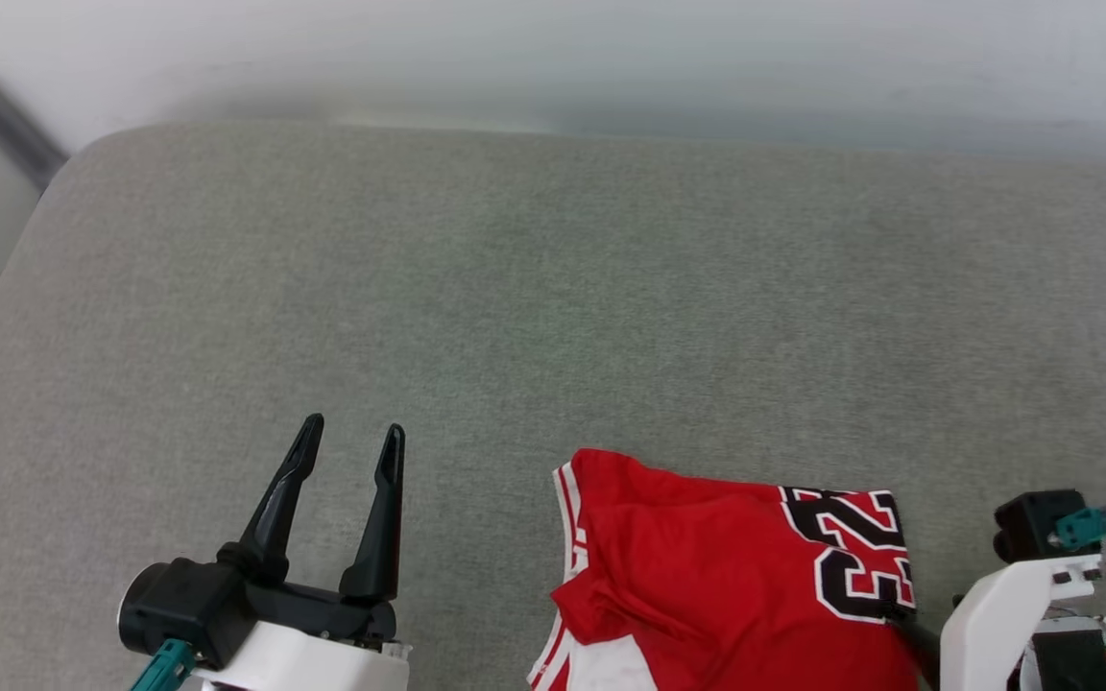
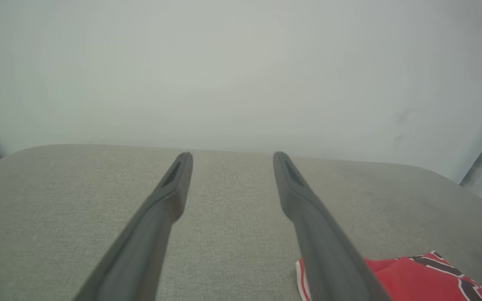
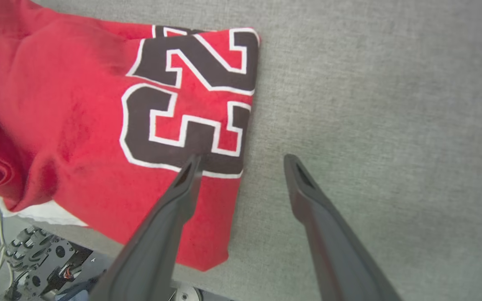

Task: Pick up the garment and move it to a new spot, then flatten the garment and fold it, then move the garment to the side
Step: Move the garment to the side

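Close wide-open, empty right gripper (image 3: 242,161) over every layer of folded red numbered jersey T-shirt (image 1: 687,566) at grey fabric pad's (image 1: 515,288) near edge; leave left gripper (image 1: 353,429), likewise wide and empty, clear.

Grey woven-fabric surface (image 1: 515,288), far corners rounded. One folded red garment (image 1: 697,576) lies flat at its near edge.

1. The garment (image 1: 707,566): red jersey, folded into a compact, slightly rumpled rectangle.
2. Black, white-outlined numerals (image 1: 855,552) face up at its right edge; striped trim (image 1: 567,509) at left.
3. Lies flat at the near edge of the grey table (image 1: 515,288).
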{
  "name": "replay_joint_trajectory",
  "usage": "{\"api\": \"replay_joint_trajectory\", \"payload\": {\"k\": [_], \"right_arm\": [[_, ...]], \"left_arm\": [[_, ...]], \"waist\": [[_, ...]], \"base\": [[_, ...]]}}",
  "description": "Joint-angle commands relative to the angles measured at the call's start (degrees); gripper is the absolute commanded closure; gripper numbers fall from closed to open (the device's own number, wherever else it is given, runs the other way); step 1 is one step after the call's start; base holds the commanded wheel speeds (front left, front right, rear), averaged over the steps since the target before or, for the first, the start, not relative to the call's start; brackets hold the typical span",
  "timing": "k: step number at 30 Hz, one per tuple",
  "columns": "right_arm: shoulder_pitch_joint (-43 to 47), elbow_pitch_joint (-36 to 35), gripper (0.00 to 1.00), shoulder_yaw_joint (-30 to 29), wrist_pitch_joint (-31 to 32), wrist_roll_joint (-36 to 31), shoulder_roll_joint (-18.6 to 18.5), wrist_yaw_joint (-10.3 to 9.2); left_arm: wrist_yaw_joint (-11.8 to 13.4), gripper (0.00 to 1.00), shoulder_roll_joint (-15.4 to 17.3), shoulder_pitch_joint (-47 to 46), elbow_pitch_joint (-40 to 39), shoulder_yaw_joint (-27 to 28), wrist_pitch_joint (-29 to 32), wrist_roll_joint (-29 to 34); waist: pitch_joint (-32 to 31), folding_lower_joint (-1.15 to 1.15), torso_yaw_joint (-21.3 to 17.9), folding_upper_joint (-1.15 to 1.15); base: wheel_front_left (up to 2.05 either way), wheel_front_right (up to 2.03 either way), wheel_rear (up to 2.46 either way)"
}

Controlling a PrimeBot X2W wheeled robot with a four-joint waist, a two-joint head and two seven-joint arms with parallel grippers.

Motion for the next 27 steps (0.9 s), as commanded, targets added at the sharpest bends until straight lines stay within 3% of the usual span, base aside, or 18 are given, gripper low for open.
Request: {"api": "replay_joint_trajectory", "payload": {"k": [1, 14, 15, 16, 17, 22, 27], "right_arm": [[-0.94, 0.60, 0.00, -0.08, 0.27, -0.38, 0.34, -0.02], [-1.61, 13.40, 0.00, 6.98, -1.74, -3.86, 2.05, 0.07], [-1.82, 14.52, 0.06, 7.63, -2.28, -4.27, 2.00, 0.08], [-1.94, 15.41, 0.71, 8.27, -2.91, -4.39, 1.93, 0.08], [-2.35, 15.90, 1.00, 9.25, -3.92, -4.37, 1.55, 0.11], [-5.99, 16.37, 1.00, 11.39, -8.58, -6.44, -3.14, -0.05], [-10.37, 13.81, 1.00, 16.58, -9.12, -9.69, -11.54, -0.05]], "left_arm": [[-0.09, 0.00, -0.24, -0.65, 0.12, -0.27, -0.13, 0.43], [-0.10, 0.00, -0.55, -2.79, 1.68, -1.54, -0.12, 0.43], [-0.10, 0.00, -0.47, -2.85, 1.86, -1.67, -0.12, 0.50], [-0.09, 0.00, -0.35, -2.93, 1.98, -1.87, -0.12, 0.62], [-0.10, 0.00, -0.26, -3.00, 2.10, -2.06, -0.12, 0.69], [-0.04, 0.00, 0.96, -2.42, 2.59, -3.87, -0.12, 0.63], [-0.04, 0.00, 1.11, -1.71, 2.63, -4.93, -0.12, 0.32]], "waist": [[1.34, 0.00, 1.41, 0.00], [3.84, 0.00, 4.74, 0.00], [3.84, 0.00, 4.80, 0.00], [3.81, 0.00, 4.83, 0.00], [3.75, 0.00, 4.81, 0.00], [2.64, 0.00, 3.33, 0.00], [2.19, 0.00, -0.80, 0.00]], "base": [[0.00, 0.00, 0.00], [0.00, 0.00, 0.00], [0.00, 0.00, 0.00], [0.00, 0.00, 0.00], [0.00, 0.00, 0.00], [0.00, 0.00, 0.00], [0.00, 0.00, 0.00]]}}
